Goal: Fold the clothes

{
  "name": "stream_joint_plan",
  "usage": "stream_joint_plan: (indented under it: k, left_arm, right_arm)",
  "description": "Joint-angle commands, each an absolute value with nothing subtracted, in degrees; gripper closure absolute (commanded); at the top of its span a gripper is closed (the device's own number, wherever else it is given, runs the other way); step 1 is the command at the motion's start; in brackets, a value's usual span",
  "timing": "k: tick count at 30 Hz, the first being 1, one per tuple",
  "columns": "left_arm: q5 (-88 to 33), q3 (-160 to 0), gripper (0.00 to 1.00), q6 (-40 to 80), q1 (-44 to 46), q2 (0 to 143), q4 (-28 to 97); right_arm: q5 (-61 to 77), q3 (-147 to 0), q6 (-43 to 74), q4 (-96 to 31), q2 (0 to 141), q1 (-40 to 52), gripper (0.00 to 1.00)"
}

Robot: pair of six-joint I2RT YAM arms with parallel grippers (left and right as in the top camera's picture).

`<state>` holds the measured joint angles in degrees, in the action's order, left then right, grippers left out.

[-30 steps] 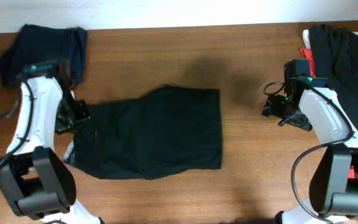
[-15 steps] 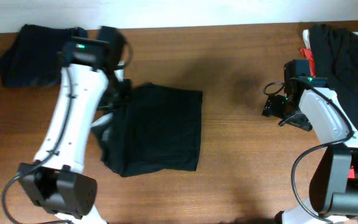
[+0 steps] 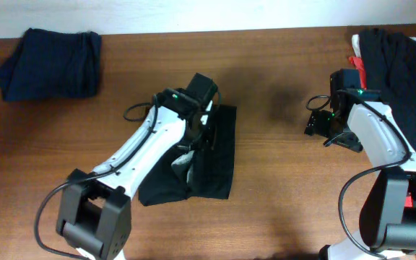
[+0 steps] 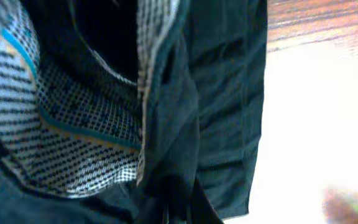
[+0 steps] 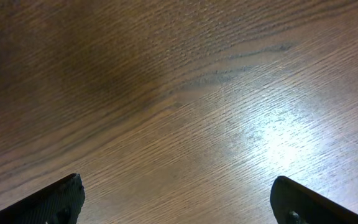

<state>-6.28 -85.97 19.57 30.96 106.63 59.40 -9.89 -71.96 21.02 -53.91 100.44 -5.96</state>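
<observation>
Wooden table [image 3: 287, 217] is bare along its near edge. At mid-table lies the black garment [image 3: 222, 166], doubled over on itself into a roughly square, uneven shape, with a checked lining [image 4: 73, 124] exposed on the upturned side. The left gripper [image 3: 199, 136] sits over the far part of this garment. The wrist view shows cloth gathering toward it, so it is judged pinched closed on the fabric, though the fingertips themselves are hidden. The right gripper [image 5: 179, 208] hovers over bare wood to the right, well apart from the garment, its fingers spread wide with nothing between them. At the far left corner rests a folded dark blue garment [image 3: 49, 61], and at the far right a heap of dark clothes [image 3: 403, 79]. Assessment: a lengthwise fold of the black garment is in hand. The next move calls for laying the held edge flush with the opposite edge, releasing it, and flattening the bunched near-left corner before any crosswise fold.
</observation>
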Motion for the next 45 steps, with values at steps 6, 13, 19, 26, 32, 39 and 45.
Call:
stream_joint_plan:
  k: [6,13,19,26,32,39,45]
  left_arm:
    - [-9.50,-82.81,0.41,20.34,31.48,106.91,54.70]
    - [-12.10,-90.70,0.33,20.12,30.85,105.93,62.39]
    - [-12.27,-84.86,0.75,21.50,32.27,106.17,62.50]
    - [-18.06,-74.15,0.87,22.52,34.92,106.17,52.75]
    - [-18.44,-67.53,0.87,26.28,39.62,106.17,44.91]
    - [-19.73,-63.79,0.87,27.42,43.70,106.15,37.74]
    - [-21.12,-77.23,0.75,23.22,43.31,103.90,49.41]
  right_arm:
    - [-10.81,-72.66,21.52,-53.91,99.68,-6.13,0.01]
    - [-10.81,-72.66,21.52,-53.91,99.68,-6.13,0.01]
    - [-10.81,-72.66,21.52,-53.91,99.68,-6.13,0.01]
    - [-10.79,-72.66,21.52,-53.91,99.68,-6.13,0.01]
    - [-10.81,-72.66,21.52,-53.91,99.68,-6.13,0.01]
    - [-10.81,-72.66,21.52,-53.91,99.68,-6.13,0.01]
    - [-10.81,-72.66,21.52,-53.91,99.68,-6.13,0.01]
